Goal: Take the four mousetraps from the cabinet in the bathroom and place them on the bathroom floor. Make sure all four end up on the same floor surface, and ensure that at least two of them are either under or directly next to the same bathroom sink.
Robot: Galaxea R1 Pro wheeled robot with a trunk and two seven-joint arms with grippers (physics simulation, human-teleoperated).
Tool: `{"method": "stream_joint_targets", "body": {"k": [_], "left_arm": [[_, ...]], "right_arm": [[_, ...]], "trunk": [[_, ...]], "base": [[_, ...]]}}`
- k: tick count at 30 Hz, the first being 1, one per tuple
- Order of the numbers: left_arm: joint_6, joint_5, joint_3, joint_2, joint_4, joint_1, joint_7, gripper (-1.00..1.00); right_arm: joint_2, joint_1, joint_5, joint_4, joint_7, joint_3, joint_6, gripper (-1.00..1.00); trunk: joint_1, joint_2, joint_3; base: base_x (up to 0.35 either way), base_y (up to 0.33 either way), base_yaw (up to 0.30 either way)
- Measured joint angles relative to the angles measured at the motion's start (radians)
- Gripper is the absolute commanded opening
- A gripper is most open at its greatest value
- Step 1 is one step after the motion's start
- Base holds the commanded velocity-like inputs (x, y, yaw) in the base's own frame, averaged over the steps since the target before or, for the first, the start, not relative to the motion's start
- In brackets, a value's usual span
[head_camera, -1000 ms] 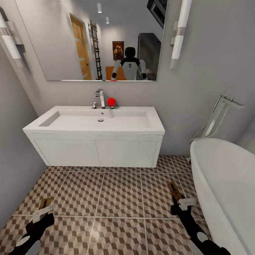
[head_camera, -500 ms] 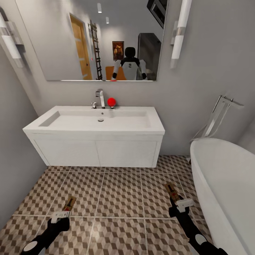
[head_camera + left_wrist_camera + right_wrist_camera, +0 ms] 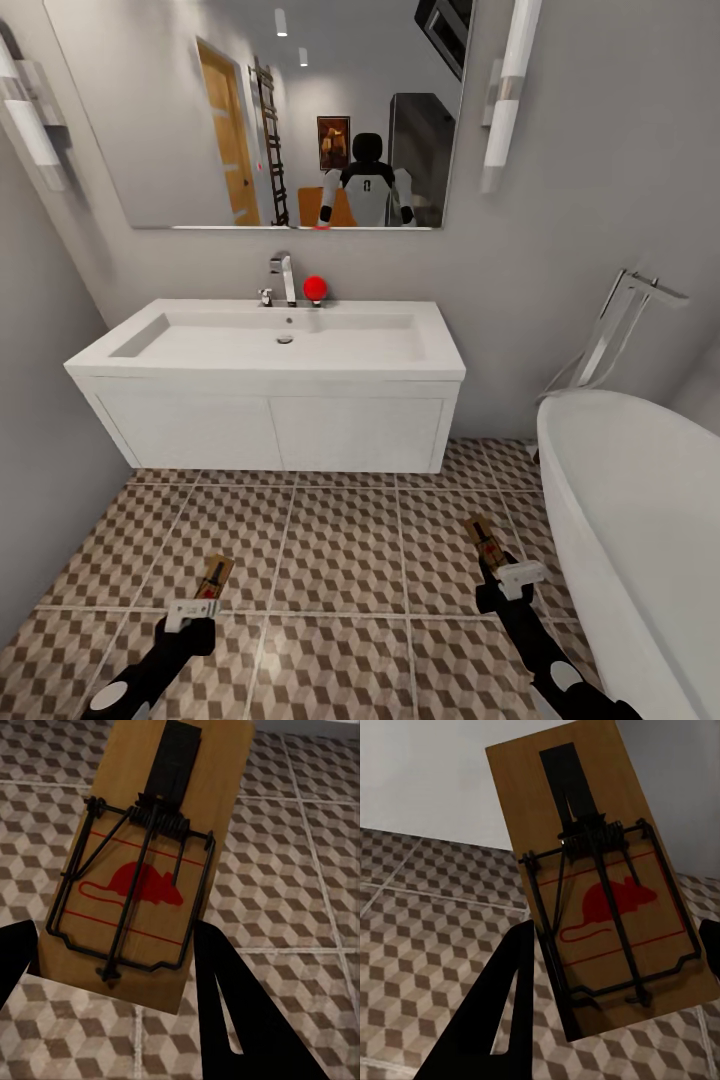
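1. two mousetraps in view, one per gripper, both above the bathroom floor in the lower part of the head frame.
2. lower left of the head frame: left gripper, jaws clamped on the left mousetrap, tan board pointing up-frame toward the vanity.
3. left wrist frame: left mousetrap large in the centre, red mouse print and dark wire bar on top, black fingers at either side of its near end, cube-pattern tiles behind.
4. lower right of the head frame: right gripper, jaws closed on the right mousetrap, close to the white bathtub at the right edge.
5. right wrist frame: right mousetrap tilted across the centre, black finger at its lower left, pale wall and tiles beyond.
6. centre of the head frame: white sink on its boxy vanity, chrome faucet and a red ball at the back rim.
7. upper centre: mirror with the robot's reflection; wall lights in the upper left and upper right.
8. both traps well short of the vanity front, floor tiles between.
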Motion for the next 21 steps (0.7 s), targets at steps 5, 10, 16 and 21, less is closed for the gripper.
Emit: {"method": "stream_joint_targets", "body": {"k": [5,10,16,21], "left_arm": [[0.000,0.000,0.000,-0.001,0.000,0.000,0.000,-1.00],[0.000,0.000,0.000,-0.001,0.001,0.000,0.000,-1.00],[0.000,0.000,-0.001,-0.001,0.000,0.000,0.000,-1.00],[0.000,0.000,-0.002,-0.001,0.000,0.000,0.000,-1.00]], "right_arm": [[-0.001,0.000,0.000,0.000,0.000,0.000,0.000,-1.00],[-0.001,0.000,0.000,0.000,0.000,0.000,0.000,-1.00],[-0.001,0.000,-0.001,0.000,0.000,0.000,0.000,-1.00],[0.001,0.000,-0.001,0.000,0.000,0.000,0.000,-1.00]], "trunk": [[0.000,0.000,0.000],[0.011,-0.021,-0.009],[0.034,-0.063,-0.028],[0.054,-0.098,-0.044]], "base": [[0.000,0.000,0.000],[0.000,0.000,0.000],[0.000,0.000,0.000],[0.000,0.000,0.000]]}}
